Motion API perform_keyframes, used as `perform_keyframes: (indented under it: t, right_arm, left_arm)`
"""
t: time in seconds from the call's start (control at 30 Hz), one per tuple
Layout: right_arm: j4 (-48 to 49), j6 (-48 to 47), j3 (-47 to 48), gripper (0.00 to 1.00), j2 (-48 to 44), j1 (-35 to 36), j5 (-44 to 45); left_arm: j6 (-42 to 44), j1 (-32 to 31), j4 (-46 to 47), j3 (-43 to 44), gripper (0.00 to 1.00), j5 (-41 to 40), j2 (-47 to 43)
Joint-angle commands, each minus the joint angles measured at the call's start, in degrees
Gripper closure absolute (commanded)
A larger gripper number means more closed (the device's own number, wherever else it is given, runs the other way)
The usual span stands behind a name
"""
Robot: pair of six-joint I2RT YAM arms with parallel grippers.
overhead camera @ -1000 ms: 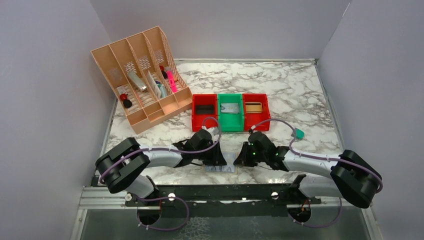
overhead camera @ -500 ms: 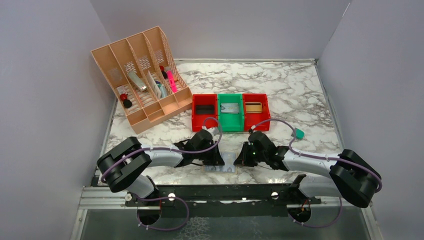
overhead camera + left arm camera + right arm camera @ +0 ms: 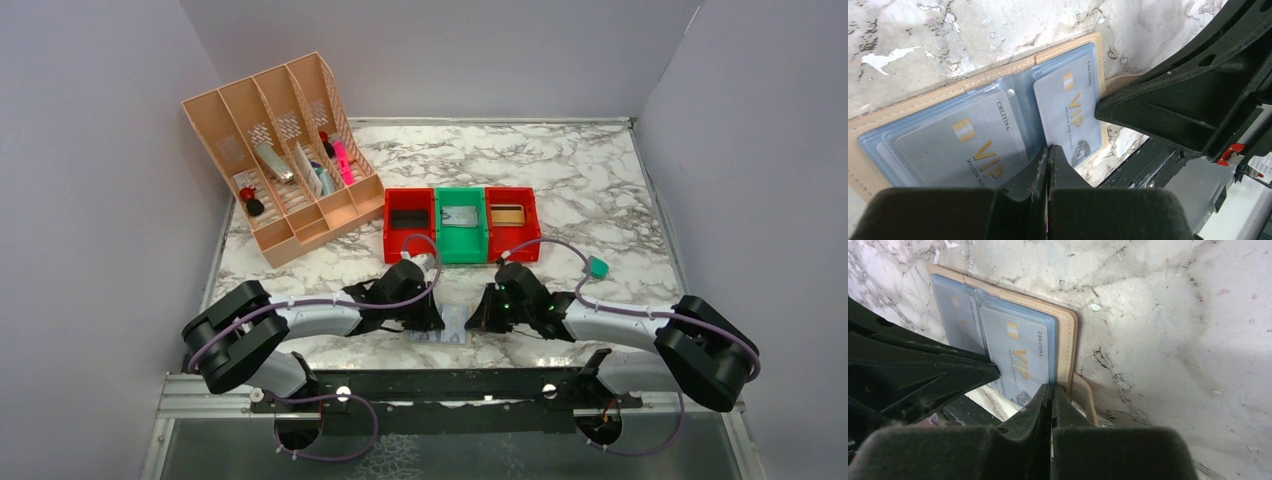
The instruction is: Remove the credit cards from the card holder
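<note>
The card holder (image 3: 452,326) lies open near the table's front edge, with a tan rim (image 3: 948,92) and pale blue clear sleeves. Two grey VIP credit cards (image 3: 968,145) (image 3: 1073,105) sit in the sleeves. My left gripper (image 3: 1049,148) is shut, its tips resting on the fold between the two sleeves. The right gripper (image 3: 1052,386) is shut too, its tips at the sleeve's outer edge beside the tan rim (image 3: 1066,340). I see nothing clearly pinched in either. From above, the left gripper (image 3: 437,321) and right gripper (image 3: 476,320) flank the holder closely.
Two red bins (image 3: 409,222) (image 3: 511,218) and a green bin (image 3: 461,222) stand just behind the grippers. A tan desk organiser (image 3: 285,160) with small items stands at the back left. A teal object lies on the table beside the right arm's cable. A black rail (image 3: 430,385) runs along the front edge.
Both grippers have closed their jaws at the card holder. The arms have barely shifted, and the holder lies where it was.
</note>
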Motion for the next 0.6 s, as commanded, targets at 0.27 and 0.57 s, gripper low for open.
perform_keyframes:
  t: [0.27, 0.57]
  right_arm:
    - [-5.7, -0.6, -2.4, 0.96, 2.1, 0.4, 5.6]
    - [-5.4, -1.4, -1.6, 0.96, 1.8, 0.4, 5.4]
  left_arm:
    - [2.3, -0.4, -5.9, 1.2, 1.0, -4.7, -3.6]
    - [2.8, -0.4, -8.4, 1.6, 1.0, -6.6, -5.1]
